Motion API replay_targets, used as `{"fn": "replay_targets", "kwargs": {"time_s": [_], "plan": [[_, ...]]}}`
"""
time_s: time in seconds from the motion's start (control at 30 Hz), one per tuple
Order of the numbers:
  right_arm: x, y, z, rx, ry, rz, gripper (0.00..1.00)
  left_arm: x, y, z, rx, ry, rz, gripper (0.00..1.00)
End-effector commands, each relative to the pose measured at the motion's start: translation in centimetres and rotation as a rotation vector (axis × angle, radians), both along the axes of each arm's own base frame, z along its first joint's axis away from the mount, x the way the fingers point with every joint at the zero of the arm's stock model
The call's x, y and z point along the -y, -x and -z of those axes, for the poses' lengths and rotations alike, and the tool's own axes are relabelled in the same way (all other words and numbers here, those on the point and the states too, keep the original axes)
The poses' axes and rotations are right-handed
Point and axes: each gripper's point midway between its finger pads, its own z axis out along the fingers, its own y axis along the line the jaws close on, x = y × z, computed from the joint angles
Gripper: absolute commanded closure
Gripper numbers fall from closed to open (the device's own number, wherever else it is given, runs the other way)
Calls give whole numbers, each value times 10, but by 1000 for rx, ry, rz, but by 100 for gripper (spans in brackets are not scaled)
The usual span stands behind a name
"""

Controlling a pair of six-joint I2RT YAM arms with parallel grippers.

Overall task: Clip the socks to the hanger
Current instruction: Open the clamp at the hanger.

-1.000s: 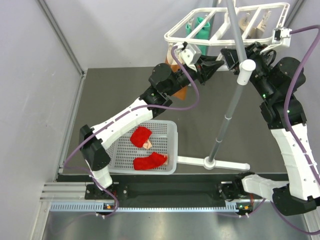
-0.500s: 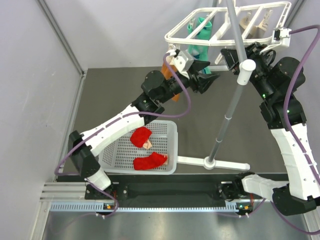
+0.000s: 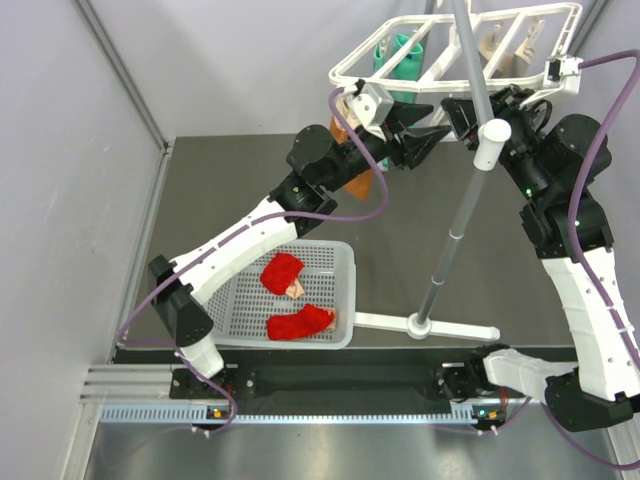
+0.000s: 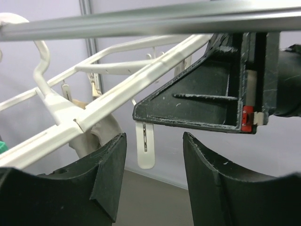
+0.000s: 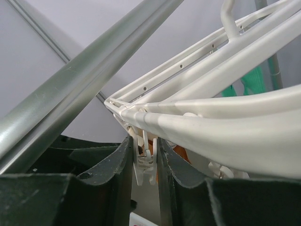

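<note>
Left gripper: my left gripper (image 4: pixel 154 141) is spread wide and holds nothing. It is raised just under the near-left part of the hanger (image 3: pixel 338 72).
Right gripper: my right gripper (image 5: pixel 145 146) is drawn almost together around one clip (image 5: pixel 145 165) on the hanger's near rail and seems to be squeezing it. I cannot tell whether the clip's mouth is spread.
What changed: half a second ago my left arm had dropped down and to the left. It has now risen again toward the right gripper, still carrying nothing. The right arm has not moved.
Socks: the red socks (image 3: pixel 283 272) lie in the basket (image 3: pixel 346 300) by my left base, well apart from the hanger, exactly as before. A mint-green sock (image 3: pixel 405 55) already hangs on the far side.
Meaning: a clip is held ready, but no sock has come up to it. I judge my left gripper will stay up at the hanger and close at the clip next.
Risk: the leaning pole (image 3: pixel 465 200) stands close between my arms.
</note>
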Motion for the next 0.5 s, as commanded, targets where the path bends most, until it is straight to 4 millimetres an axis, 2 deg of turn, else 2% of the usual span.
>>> {"fn": "replay_targets", "kwargs": {"time_s": [0.0, 0.07, 0.13, 0.17, 0.27, 0.3, 0.33, 0.37, 0.4, 0.47], "plan": [[-6, 19, -17, 46, -11, -54, 100, 6, 2, -7, 1, 8, 31, 45], [-7, 18, -14, 40, -17, -57, 100, 7, 1, -10, 8, 14, 34, 47], [-8, 19, -15, 43, -25, -63, 100, 10, -2, -8, 0, 7, 35, 53], [-8, 19, -16, 45, -26, -64, 100, 10, 0, -13, 6, 15, 37, 56], [-9, 21, -16, 48, -27, -73, 100, 12, -3, -16, 3, 22, 32, 70], [-8, 21, -16, 49, -28, -70, 96, 13, -5, -14, 2, 19, 32, 76], [-8, 22, -15, 50, -23, -69, 91, 14, -6, -14, -5, 16, 33, 88], [-7, 22, -16, 51, -21, -65, 81, 15, -5, -16, -3, 16, 36, 93], [-6, 22, -15, 48, -20, -62, 75, 15, -7, -15, -7, 13, 33, 99], [-5, 21, -17, 50, -20, -56, 61, 17, -5, -13, -9, 5, 43, 100]]}}
